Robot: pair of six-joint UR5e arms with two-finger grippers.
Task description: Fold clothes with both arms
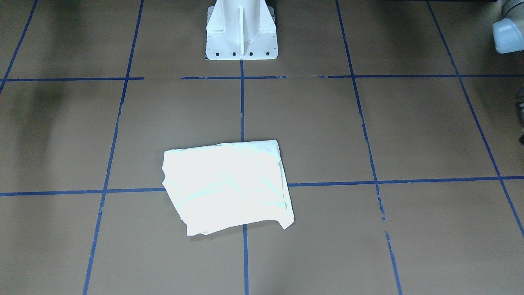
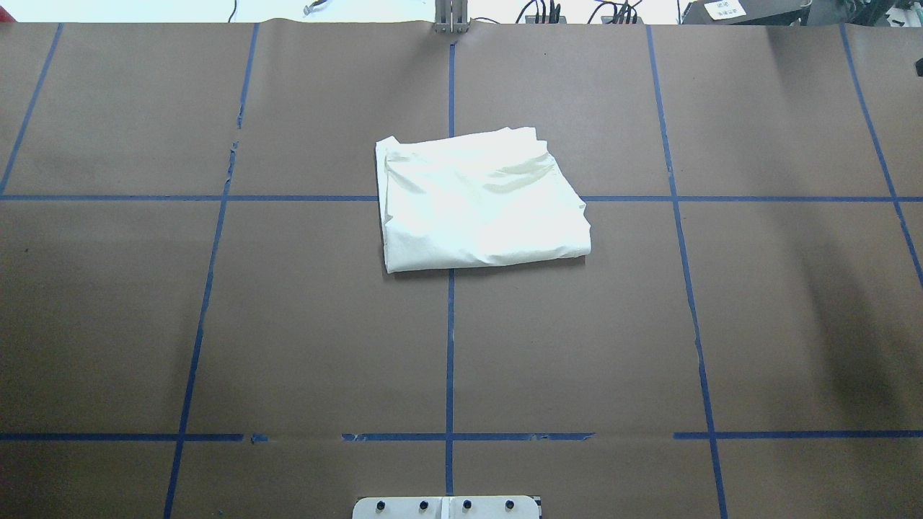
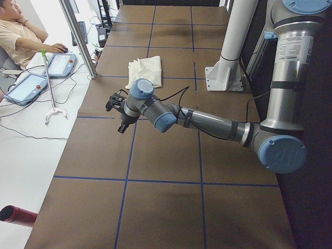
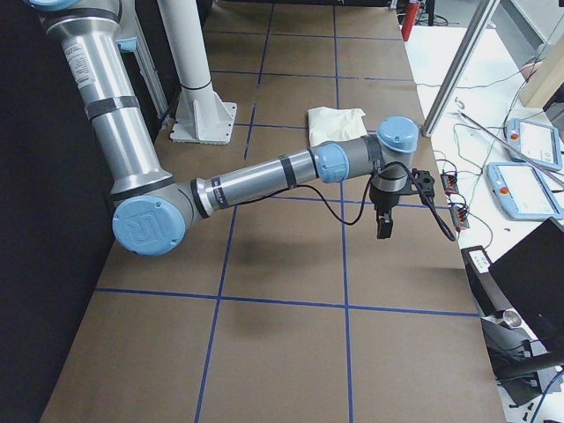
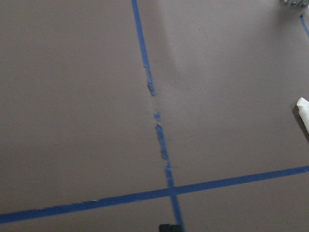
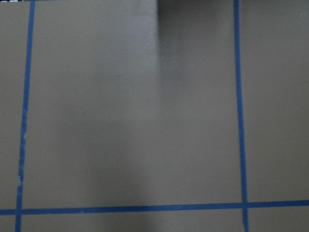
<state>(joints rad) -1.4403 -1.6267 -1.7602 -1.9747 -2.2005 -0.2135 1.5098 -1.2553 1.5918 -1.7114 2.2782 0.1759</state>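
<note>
The cream shirt (image 2: 479, 202) lies folded into a compact rectangle at the table's middle, plain side up, its print hidden. It also shows in the front view (image 1: 227, 186), both side views (image 3: 145, 70) (image 4: 335, 122), and as a corner in the left wrist view (image 5: 303, 111). My left gripper (image 3: 118, 116) hovers above the table toward its left end, well away from the shirt. My right gripper (image 4: 388, 225) hovers toward the right end, also clear of it. Both show only in side views, the left one shut and the right one open. Neither holds the shirt.
The white pedestal base (image 1: 241, 32) stands at the robot's side of the table. Blue tape lines (image 2: 450, 346) grid the brown table cover. A metal post (image 3: 78, 36), teach pendants (image 3: 59, 65) and a seated operator (image 3: 18, 36) are beyond the far edge.
</note>
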